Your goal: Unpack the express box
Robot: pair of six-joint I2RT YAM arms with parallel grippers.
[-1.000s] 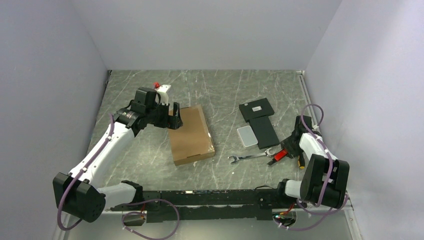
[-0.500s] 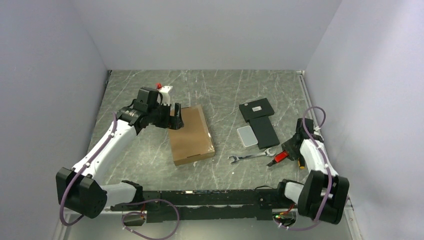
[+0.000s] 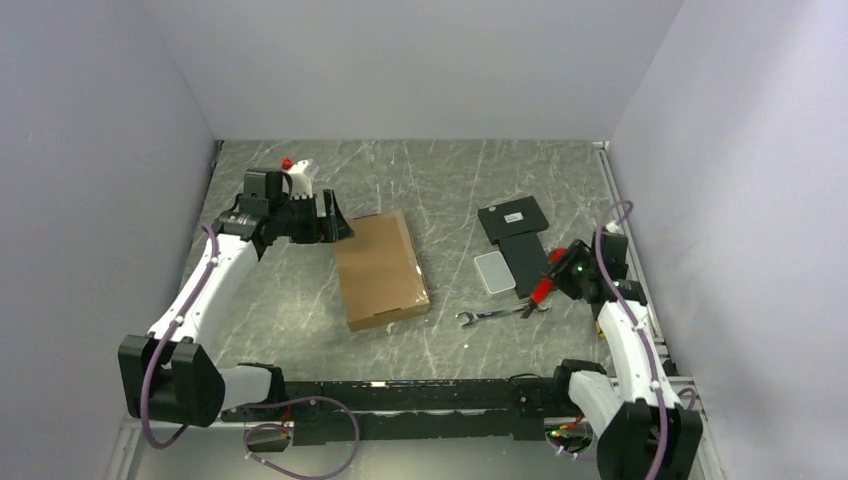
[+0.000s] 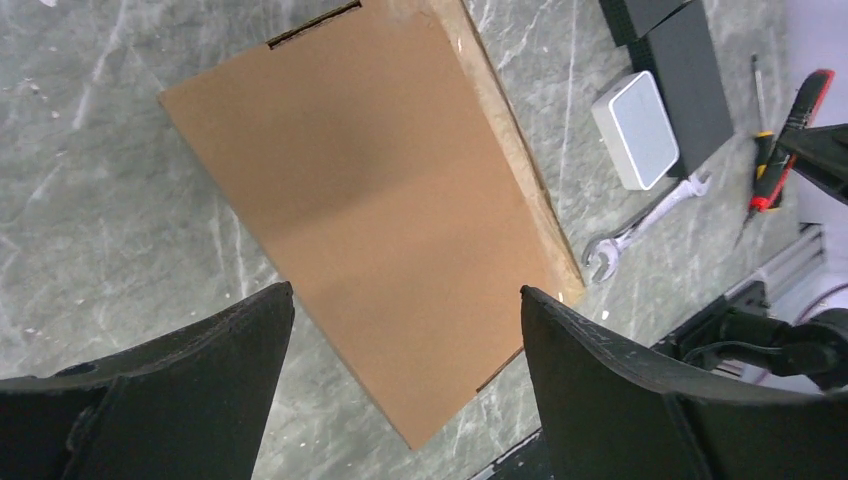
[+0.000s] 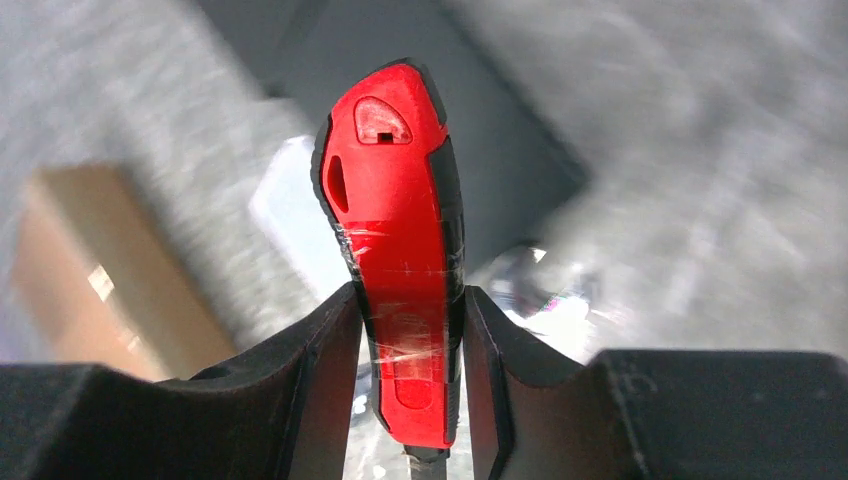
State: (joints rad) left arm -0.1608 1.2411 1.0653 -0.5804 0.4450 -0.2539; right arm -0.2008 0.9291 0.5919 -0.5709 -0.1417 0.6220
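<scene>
So far little of the unpacking looks done: the express box [image 3: 382,268] lies flat on the bench [image 3: 450,170], left of centre, with its lid down and no flap raised. Nothing that came out of it can be picked out with certainty. The left end effector [image 3: 336,226] hangs just past the box's far left corner with its fingers spread wide and nothing between them; in its wrist view the brown lid fills the gap between the two fingers. The right end effector [image 3: 566,270] is off to the right, well apart from the box, pinching a red-handled tool [image 5: 400,220], probably a box cutter, by its lower handle. A wrench [image 3: 495,315], two black flat boxes [image 3: 520,240] and a small white case [image 3: 493,271] lie between the arms. Left to do, by my reading: cut the tape, lift the lid, take out the contents.
</scene>
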